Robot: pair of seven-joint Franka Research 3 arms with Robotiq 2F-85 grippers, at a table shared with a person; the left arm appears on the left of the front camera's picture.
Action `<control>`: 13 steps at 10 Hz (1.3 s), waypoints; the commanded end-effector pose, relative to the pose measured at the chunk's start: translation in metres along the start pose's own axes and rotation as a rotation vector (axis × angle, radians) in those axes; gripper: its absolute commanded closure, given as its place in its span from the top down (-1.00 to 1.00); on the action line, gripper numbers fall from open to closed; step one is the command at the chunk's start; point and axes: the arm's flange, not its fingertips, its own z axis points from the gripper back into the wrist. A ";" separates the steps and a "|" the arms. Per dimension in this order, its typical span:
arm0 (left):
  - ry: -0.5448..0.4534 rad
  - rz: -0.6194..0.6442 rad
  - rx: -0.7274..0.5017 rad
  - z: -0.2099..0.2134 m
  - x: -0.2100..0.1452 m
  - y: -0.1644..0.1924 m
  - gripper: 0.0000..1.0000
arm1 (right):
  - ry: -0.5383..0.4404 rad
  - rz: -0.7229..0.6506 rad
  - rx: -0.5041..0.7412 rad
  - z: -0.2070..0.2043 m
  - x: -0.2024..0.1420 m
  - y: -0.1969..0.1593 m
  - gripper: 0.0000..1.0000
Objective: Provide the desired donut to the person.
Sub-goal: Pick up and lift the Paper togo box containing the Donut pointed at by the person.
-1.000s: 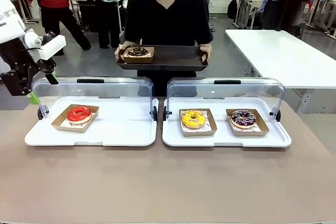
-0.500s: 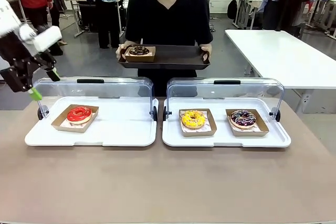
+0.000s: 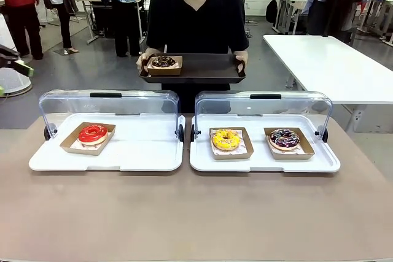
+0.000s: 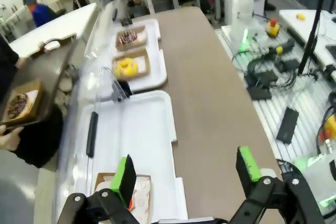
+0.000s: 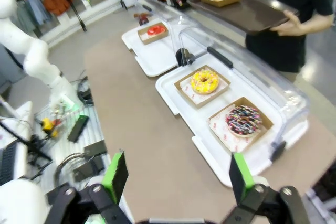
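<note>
**Sitting on dark brown rectangular tray: chocolate-glazed ring donut, both grippers empty**

Person in plain black short-sleeved T-shirt stands at the far side of the tan tabletop. They hold the brown tray level in front of them. One hand grips its picture-left end, the other hand its picture-right end.

The chocolate donut lies in a shallow brown cardboard boat at the tray's picture-left end, just beside that hand. The rest of the tray is bare.

On the table, two white plastic serving trays sit side by side, each with a clear domed lid tipped up along its far edge.
- Left white tray, lid: a red-glazed donut in a cardboard boat near its left end.
- Right white tray, lid: a yellow sprinkled donut and a dark donut with coloured sprinkles. Each is in its own boat, near each other but not touching.

Left gripper: green-padded fingers spread wide, nothing between them. It hangs high over the left white tray's end, touching nothing.

Right gripper: fingers also spread wide and empty. It hangs high above the tabletop on the robot's side, well apart from the trays and donuts.
</note>
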 end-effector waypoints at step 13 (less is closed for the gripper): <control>-0.088 0.102 0.182 0.068 -0.073 -0.041 1.00 | -0.022 0.009 0.009 -0.001 0.001 -0.001 1.00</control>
